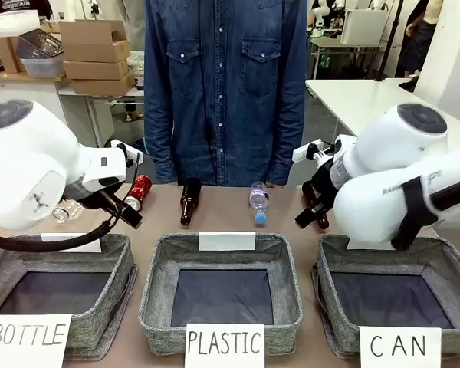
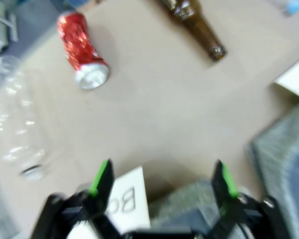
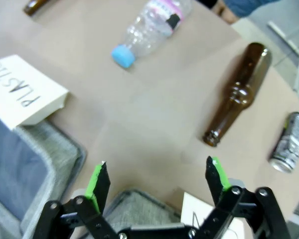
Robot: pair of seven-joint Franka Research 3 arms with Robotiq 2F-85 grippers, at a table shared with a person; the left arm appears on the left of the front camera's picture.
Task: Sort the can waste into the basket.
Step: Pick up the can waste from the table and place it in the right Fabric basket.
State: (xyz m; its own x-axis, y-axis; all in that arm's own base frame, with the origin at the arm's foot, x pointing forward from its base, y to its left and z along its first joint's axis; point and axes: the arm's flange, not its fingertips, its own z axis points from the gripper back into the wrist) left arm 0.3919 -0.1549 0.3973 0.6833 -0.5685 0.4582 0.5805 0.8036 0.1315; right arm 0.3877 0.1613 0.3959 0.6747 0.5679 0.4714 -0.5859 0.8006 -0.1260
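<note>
The red can (image 1: 140,189) (image 2: 82,50) lies on its side on the table, dented, ahead of my open left gripper (image 1: 125,211) (image 2: 162,175). In the right wrist view the silver and black can lies at the far right, beyond a brown bottle (image 3: 238,93). My right gripper (image 1: 308,215) (image 3: 157,172) is open and holds nothing, hovering over the far rim of the grey basket (image 1: 445,257) (image 3: 139,206) signed "CAN" (image 1: 399,345).
Baskets signed "PLASTIC" (image 1: 161,307) and "BOTTLE" (image 1: 115,307) stand middle and left. Another brown bottle (image 1: 189,201) (image 2: 192,27) and clear plastic bottles (image 1: 258,201) (image 3: 149,27) (image 2: 15,124) lie on the table. A person in a denim shirt (image 1: 226,84) stands at the far edge.
</note>
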